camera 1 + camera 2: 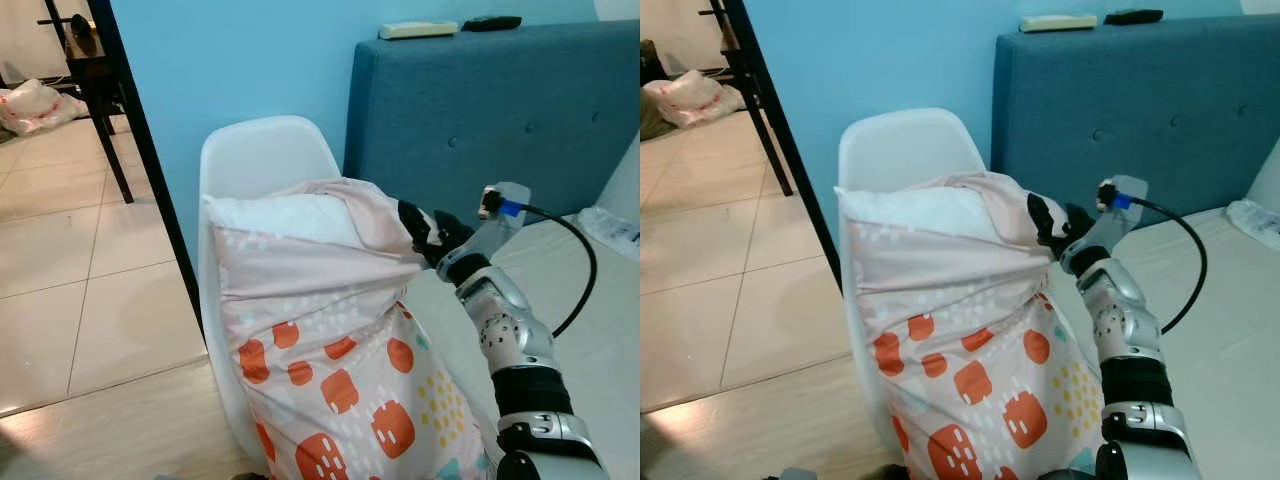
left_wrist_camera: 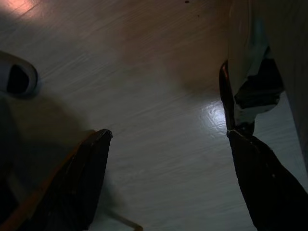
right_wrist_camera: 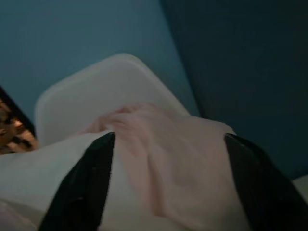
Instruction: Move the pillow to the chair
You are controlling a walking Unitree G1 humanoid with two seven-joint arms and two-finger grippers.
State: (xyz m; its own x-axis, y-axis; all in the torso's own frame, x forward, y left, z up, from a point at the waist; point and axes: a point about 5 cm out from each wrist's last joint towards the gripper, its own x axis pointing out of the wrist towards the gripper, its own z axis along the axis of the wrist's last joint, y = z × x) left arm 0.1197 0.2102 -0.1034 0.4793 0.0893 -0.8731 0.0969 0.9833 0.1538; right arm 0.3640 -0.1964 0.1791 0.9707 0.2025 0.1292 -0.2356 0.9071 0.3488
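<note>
The pillow (image 1: 330, 340), pale pink with orange and yellow prints and a white inner corner, stands upright on the seat of the white chair (image 1: 255, 155) and leans against its backrest. My right gripper (image 1: 425, 232) is at the pillow's upper right corner, its black fingers against the bunched fabric. In the right wrist view the right gripper (image 3: 169, 138) stands open, with the pink fabric and the chair back beyond the fingertips. My left gripper (image 2: 168, 134) hangs open over the wooden floor beside the chair.
A blue headboard (image 1: 500, 110) with remotes (image 1: 418, 30) on top stands right of the chair, and the bed mattress (image 1: 590, 330) lies under my right arm. A black door frame (image 1: 140, 130) and tiled floor (image 1: 80, 260) lie to the left. A slipper (image 2: 17, 77) rests on the floor.
</note>
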